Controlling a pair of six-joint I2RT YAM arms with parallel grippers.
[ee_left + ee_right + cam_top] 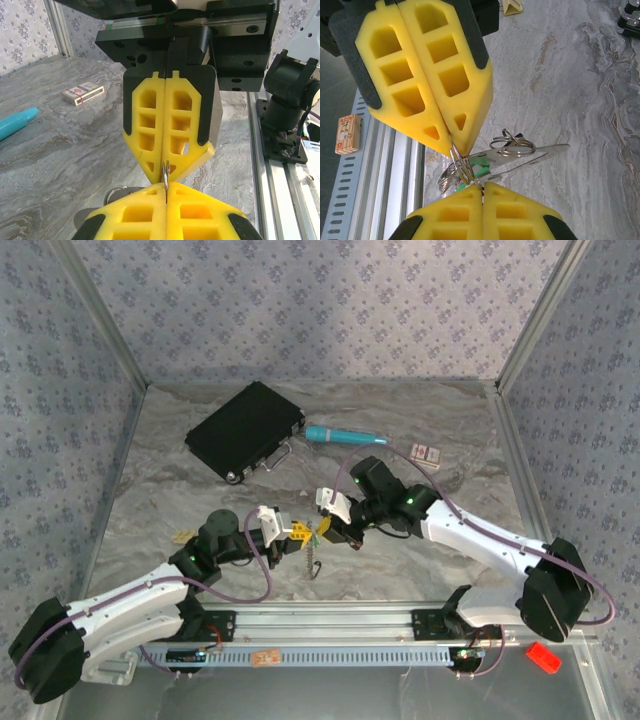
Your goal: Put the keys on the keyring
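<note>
Right wrist: keyring upright, keys rightward

Left wrist view: keyring edge-on, only thin sliver shows; its ends go out of sight inside left gripper and right gripper. Teal pen cut by left edge. Right wrist view: keys overlap, heads mostly hidden. Top view: bunch too small to separate.
</note>
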